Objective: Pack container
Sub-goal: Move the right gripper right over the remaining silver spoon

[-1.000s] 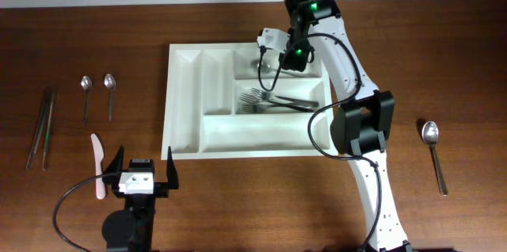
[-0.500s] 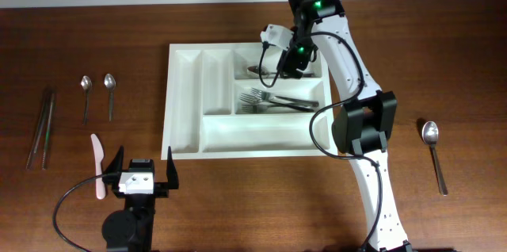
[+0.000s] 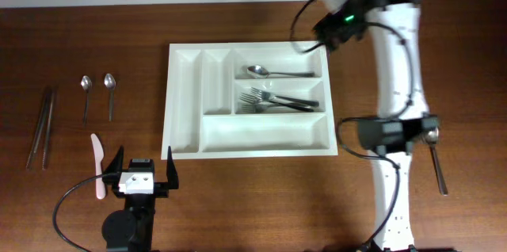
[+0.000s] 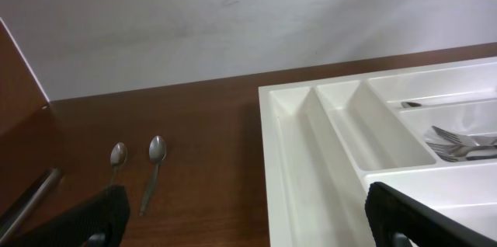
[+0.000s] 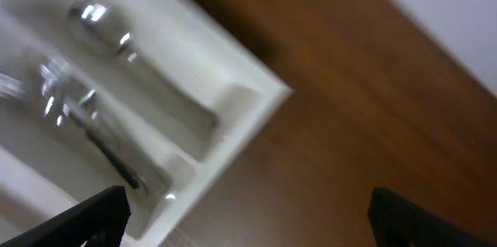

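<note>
We log the container (image 3: 184, 101) mid-surface, toward the far edge, with a spoon (image 3: 269, 70) in its top long compartment and forks (image 3: 273, 101) in the next. Left jaws are spread near the front edge. Right jaws are spread by the container's far right corner.

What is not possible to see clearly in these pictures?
Right wrist view: silver forks in the white plastic compartment tray, smeared by motion blur.
Overhead: long metal spoon on the right, bowl partly covered by the right arm.
Left wrist view: dark thin sticks, cut by the left edge.
</note>
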Controlling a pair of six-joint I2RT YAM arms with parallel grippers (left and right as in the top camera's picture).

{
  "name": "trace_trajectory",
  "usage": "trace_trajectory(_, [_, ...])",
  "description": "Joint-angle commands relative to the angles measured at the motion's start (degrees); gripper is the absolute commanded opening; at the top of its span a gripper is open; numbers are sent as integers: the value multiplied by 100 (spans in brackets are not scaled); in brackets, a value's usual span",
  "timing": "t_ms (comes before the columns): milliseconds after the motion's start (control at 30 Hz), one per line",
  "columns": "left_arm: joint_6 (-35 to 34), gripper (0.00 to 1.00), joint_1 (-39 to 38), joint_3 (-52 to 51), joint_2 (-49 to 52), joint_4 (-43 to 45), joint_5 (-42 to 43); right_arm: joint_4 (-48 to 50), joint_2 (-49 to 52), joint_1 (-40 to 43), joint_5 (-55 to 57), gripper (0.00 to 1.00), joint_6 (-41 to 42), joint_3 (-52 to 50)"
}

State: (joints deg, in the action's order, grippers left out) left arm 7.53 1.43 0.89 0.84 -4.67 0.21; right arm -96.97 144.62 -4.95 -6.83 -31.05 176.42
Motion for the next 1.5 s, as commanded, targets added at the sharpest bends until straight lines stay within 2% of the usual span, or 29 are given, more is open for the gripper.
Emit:
trace_trajectory(0, [74,99,24,-35,-44,-4,-17,-37,-544,385,85,99,1003,140])
trace_trajectory(167, [76,99,24,-35,-44,-4,-17,-37,-907,861,85,99,1670,-11])
trace_trajectory(300, [76,99,22,-35,-44,-4,-17,-39,-1294,964,90,99,1698,-568])
trace_trajectory(400, [74,99,22,-35,-44,-4,-17,-37,-1749,964,186,99,1633,-1412])
trace_trajectory(533, [74,99,24,-35,-44,-4,-17,-37,-2507,1071,680,99,1631,-3021])
trace_trajectory(667, [76,99,24,-35,-44,-4,-17,-37,-3156,1379,688,99,1272,-4380])
trace_trajectory(933, [74,99,24,-35,-44,-4,-17,57,-3799,2549,433,99,291,-6509])
trace_trajectory(1067, [74,99,22,-35,-44,-4,-17,216,-3794,3075,553,99,295,-7044])
trace_trajectory(1200, [74,99,22,-35,-44,-4,-17,472,-3781,3394,557,99,229,-7086])
trace_trajectory(1467, [74,99,24,-35,-44,-4,-17,955,-3742,3585,643,99,-442,-7173])
